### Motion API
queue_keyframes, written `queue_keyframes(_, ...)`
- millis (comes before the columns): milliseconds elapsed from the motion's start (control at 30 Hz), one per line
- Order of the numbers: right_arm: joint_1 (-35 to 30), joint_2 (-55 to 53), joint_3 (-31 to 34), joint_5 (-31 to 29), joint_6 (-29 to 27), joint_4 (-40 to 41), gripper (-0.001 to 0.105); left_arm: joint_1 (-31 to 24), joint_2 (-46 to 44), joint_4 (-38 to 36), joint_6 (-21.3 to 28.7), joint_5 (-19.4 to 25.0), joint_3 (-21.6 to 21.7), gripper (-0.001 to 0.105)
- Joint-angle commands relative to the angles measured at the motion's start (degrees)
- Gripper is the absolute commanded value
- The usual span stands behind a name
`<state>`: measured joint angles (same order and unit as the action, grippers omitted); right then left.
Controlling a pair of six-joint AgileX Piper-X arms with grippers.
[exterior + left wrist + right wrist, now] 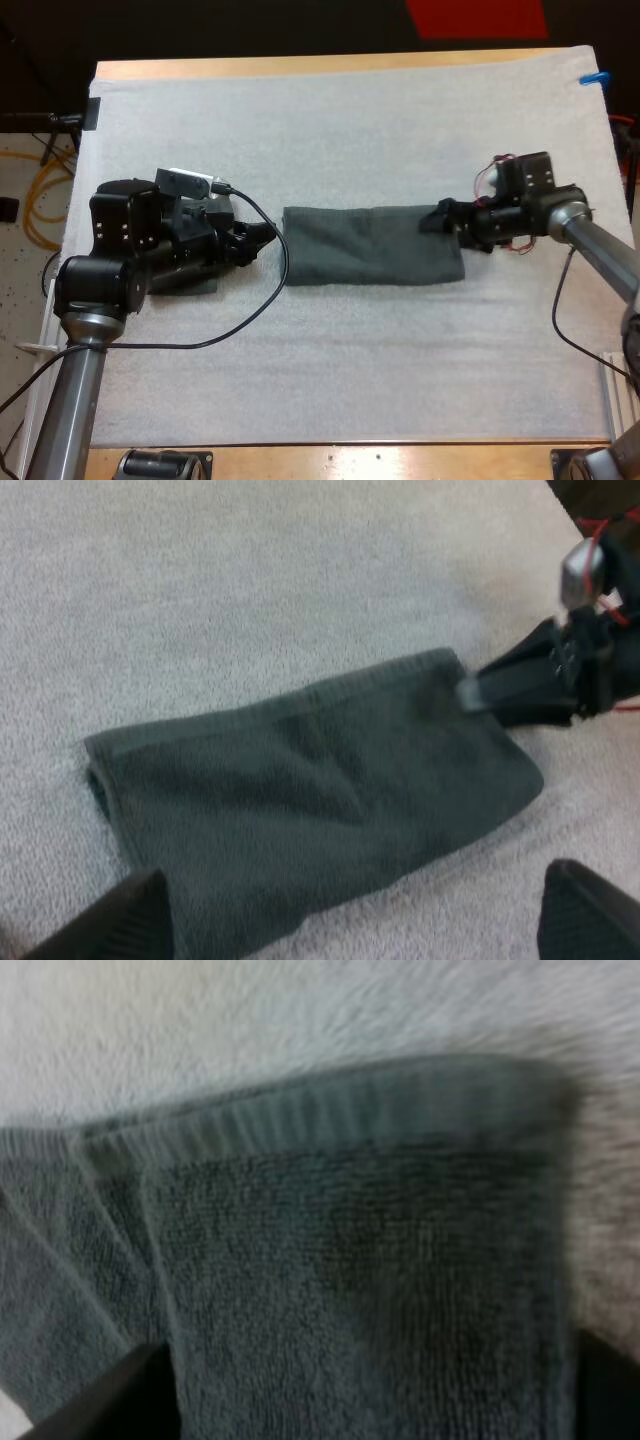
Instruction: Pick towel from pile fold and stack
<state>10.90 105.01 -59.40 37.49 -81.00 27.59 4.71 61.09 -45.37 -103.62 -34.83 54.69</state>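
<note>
A dark grey-green towel (370, 246), folded into a long strip, lies flat across the middle of the white mat (330, 130). My left gripper (262, 238) sits just off the towel's left end; in the left wrist view its fingers (130, 920) stand wide apart, open, with the towel (320, 790) ahead of them. My right gripper (445, 220) is at the towel's right end, also open. In the right wrist view its fingers (100, 1400) are spread on either side of the towel's hemmed end (350, 1240). The left wrist view shows the right gripper (520, 685) touching the towel's far corner.
Another dark piece of cloth (190, 283) shows under my left arm on the left of the mat. Bare mat lies in front of and behind the towel. The wooden table edge (350, 458) runs along the front.
</note>
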Motion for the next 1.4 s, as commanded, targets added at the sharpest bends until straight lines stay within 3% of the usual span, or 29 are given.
queue_keyframes(0,0.8,0.6,-0.6,1.1,0.0,1.6,0.070,0.1,-0.1,-0.2,-0.3,0.4,0.2,0.072)
queue_keyframes(133,1.3,0.9,-0.6,0.3,-0.1,2.8,0.058,0.1,-0.1,-0.4,-0.3,-0.1,0.2,0.072)
queue_keyframes(233,1.3,0.9,-0.6,-1.7,-0.1,3.7,0.037,0.1,-0.1,-0.4,-0.3,-1.7,0.2,0.072)
queue_keyframes(300,1.3,0.9,-0.6,-4.6,-0.4,4.4,0.010,0.1,-0.1,-0.4,-0.3,-2.4,0.2,0.072)
queue_keyframes(333,1.3,0.9,-0.6,-5.0,-0.6,4.5,0.003,0.1,-0.1,-0.4,-0.3,-2.4,0.2,0.072)
queue_keyframes(467,1.3,0.4,-0.6,-8.7,-3.0,5.6,0.001,0.1,-0.1,-0.6,-0.3,-3.4,0.2,0.072)
queue_keyframes(600,1.3,-2.7,-1.3,-19.1,-8.4,10.0,0.001,0.1,-0.1,-0.6,-0.3,-3.6,0.2,0.072)
queue_keyframes(800,1.3,-9.9,-3.7,-46.8,-21.9,18.9,0.001,0.1,-0.1,-0.6,-0.3,-3.6,0.2,0.072)
queue_keyframes(900,1.3,-11.9,-4.9,-55.9,-25.8,20.4,0.001,0.1,-0.1,-0.6,-0.3,-3.6,0.2,0.072)
queue_keyframes(1033,1.5,-12.7,-5.8,-55.2,-25.4,21.7,0.001,0.1,-0.1,-0.6,-0.3,-3.6,0.2,0.072)
queue_keyframes(1133,3.0,-12.7,-6.0,-48.8,-21.3,22.2,0.001,0.1,-0.1,-0.6,-0.3,-3.6,0.2,0.072)
queue_keyframes(1267,6.4,-11.6,-6.0,-35.8,-11.8,19.7,0.001,0.1,-0.1,-0.6,-0.3,-3.6,0.2,0.072)
queue_keyframes(1367,9.1,-9.4,-6.0,-30.6,-6.2,16.7,0.001,0.1,-0.1,-0.6,-0.3,-3.6,0.2,0.072)
